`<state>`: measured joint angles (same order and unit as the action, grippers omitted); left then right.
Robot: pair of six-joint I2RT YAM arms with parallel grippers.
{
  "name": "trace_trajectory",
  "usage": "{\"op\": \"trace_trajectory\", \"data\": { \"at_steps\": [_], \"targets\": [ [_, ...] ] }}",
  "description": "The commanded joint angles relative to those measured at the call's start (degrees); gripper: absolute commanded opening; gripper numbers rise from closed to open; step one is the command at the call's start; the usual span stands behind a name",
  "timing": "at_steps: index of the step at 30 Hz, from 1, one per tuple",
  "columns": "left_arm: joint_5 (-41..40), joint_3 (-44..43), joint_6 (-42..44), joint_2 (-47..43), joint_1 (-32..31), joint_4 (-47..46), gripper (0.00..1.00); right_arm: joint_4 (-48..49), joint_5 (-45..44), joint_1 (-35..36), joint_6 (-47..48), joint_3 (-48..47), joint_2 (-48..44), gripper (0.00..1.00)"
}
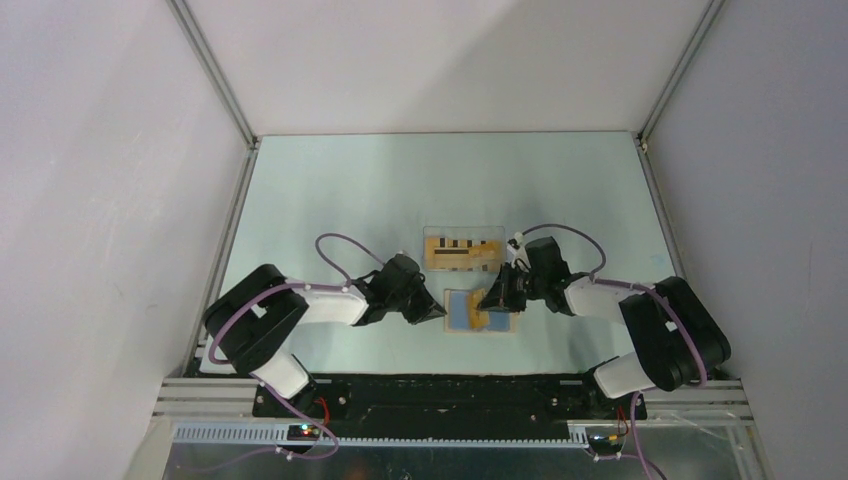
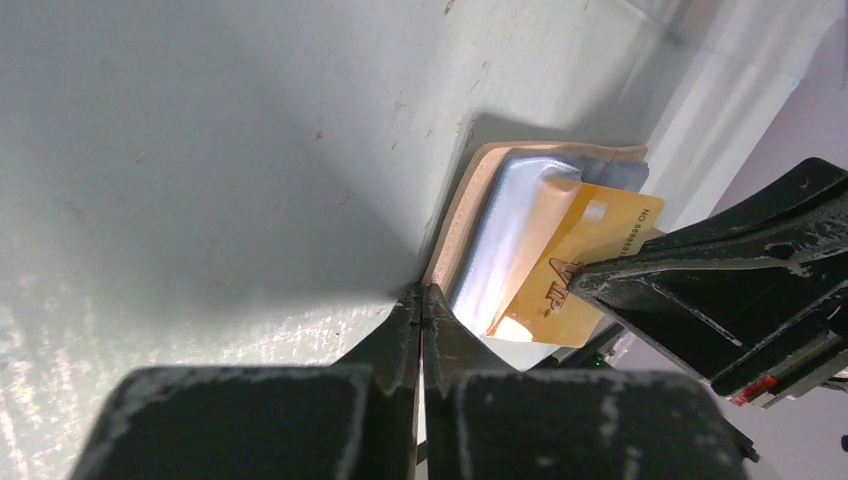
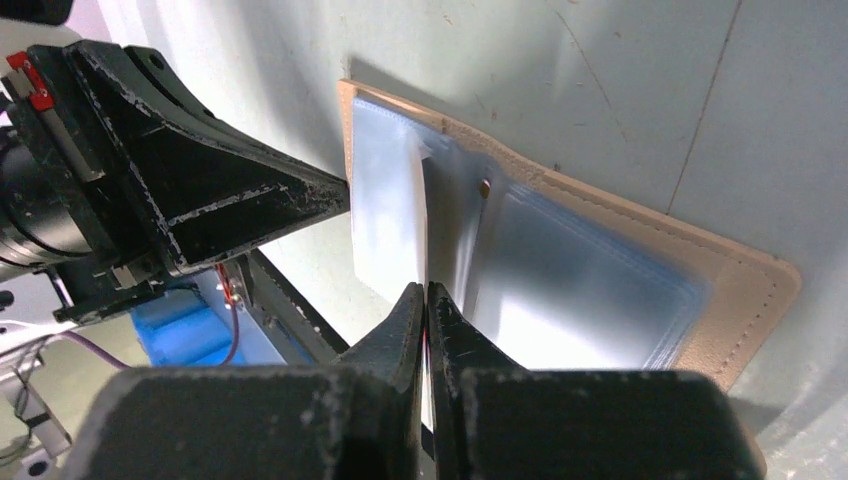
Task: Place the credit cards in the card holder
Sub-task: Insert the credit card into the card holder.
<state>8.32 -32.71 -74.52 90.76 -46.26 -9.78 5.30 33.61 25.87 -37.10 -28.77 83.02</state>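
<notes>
The left gripper (image 2: 421,297) is pressing its fingers flat together with nothing between them. Their tips are touching the tan edge of the holder (image 2: 462,215), which is lying open on the table (image 2: 200,150) just beyond them, its pale blue sleeves facing up.

The right gripper (image 3: 427,292) is pinching its fingers nearly closed on a thin orange card (image 2: 585,250). From its own camera the card is showing edge-on, running straight out from between the fingertips and over the blue sleeves. Seen from the left fingers, the card is sitting just past the tips and to their right, slanting across the blue panel with its "VIP" lettering up. One end is disappearing under the right fingers. Whether the other end is inside a sleeve I cannot tell.

The left fingertips are standing near the right ones, to their left, at the holder's edge.

Beyond both sets of fingers, apart from them, a clear tray (image 1: 430,235) is holding more cards (image 1: 462,250).
</notes>
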Motion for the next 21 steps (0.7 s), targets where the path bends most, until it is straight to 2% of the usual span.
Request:
{"op": "trace_trajectory", "data": {
  "at_steps": [1, 11, 15, 18, 21],
  "targets": [
    [0.0, -1.4, 1.7, 1.4, -0.1, 0.6, 0.00, 5.7, 1.1, 0.2, -4.3, 2.4, 1.6, 0.05],
    [0.2, -1.8, 1.6, 1.8, -0.1, 0.7, 0.00, -1.6, -5.5, 3.4, -2.8, 2.4, 1.8, 0.09],
    [0.4, -2.1, 1.5, 2.2, -0.2, 0.6, 0.00, -4.0, -9.0, 3.9, -2.2, 2.4, -0.6, 0.06],
    [0.4, -2.1, 1.4, 2.4, -0.2, 0.6, 0.00, -4.6, -10.5, 3.2, -1.7, 2.3, -3.8, 0.00],
    [0.4, -2.2, 1.3, 2.5, -0.3, 0.6, 0.00, -4.5, -10.5, 2.2, -1.9, 2.3, -5.3, 0.00]
  ]
}}
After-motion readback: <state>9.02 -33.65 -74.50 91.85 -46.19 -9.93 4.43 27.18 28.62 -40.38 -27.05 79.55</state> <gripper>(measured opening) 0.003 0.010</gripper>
